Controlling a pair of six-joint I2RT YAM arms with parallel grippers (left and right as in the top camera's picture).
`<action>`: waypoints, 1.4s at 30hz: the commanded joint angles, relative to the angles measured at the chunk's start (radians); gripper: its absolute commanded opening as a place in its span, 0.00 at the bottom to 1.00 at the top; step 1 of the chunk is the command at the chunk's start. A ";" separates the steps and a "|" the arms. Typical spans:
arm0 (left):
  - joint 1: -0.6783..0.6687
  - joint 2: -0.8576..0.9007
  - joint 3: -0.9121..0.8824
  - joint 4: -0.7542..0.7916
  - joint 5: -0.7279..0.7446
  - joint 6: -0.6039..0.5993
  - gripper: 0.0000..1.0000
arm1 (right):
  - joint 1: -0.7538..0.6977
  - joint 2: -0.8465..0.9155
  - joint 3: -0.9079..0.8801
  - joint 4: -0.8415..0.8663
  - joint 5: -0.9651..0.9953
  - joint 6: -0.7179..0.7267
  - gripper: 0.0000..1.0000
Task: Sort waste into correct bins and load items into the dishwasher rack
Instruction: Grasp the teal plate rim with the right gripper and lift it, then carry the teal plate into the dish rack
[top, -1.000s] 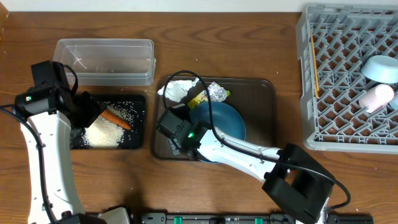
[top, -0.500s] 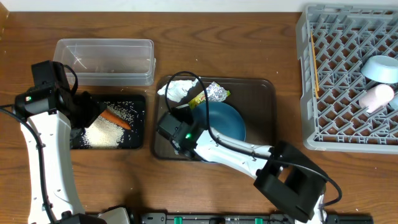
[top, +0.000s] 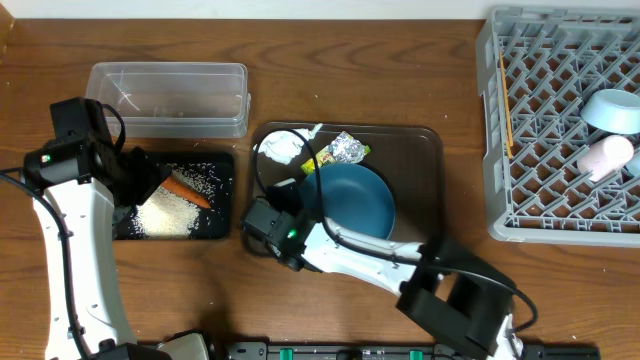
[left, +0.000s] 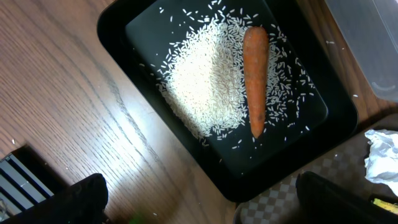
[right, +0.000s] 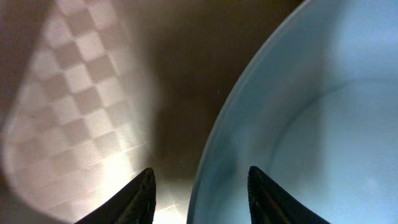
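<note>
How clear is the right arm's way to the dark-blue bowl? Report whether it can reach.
Probably yes: the right hand sits at the left rim of the dark-blue bowl, fingers parted astride it. The crumpled paper and foil wrapper lie beyond its far side.

Left arm (top: 80, 235) reaches forward; left gripper (left: 208, 205) stands fully spread. Right arm (top: 370, 262) stretches leftward; right gripper (right: 202, 186) points down, jaws partly apart.

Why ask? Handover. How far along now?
Done: white rice heap and orange carrot in shallow black tray; light-blue bowl, pinkish cup, wooden chopsticks in grey lattice rack. In hand: right end effector straddles rim of dark-blue bowl. Remaining: crumpled white paper, silver foil wrapper.
</note>
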 joint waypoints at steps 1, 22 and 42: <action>0.003 0.000 0.006 -0.005 -0.005 -0.012 1.00 | -0.001 0.027 -0.002 0.000 0.031 0.021 0.47; 0.003 0.000 0.005 -0.002 -0.005 -0.012 1.00 | -0.002 0.026 0.014 -0.005 0.026 0.021 0.05; 0.003 0.000 0.005 -0.002 -0.005 -0.012 1.00 | -0.054 -0.448 0.161 -0.229 -0.059 -0.103 0.01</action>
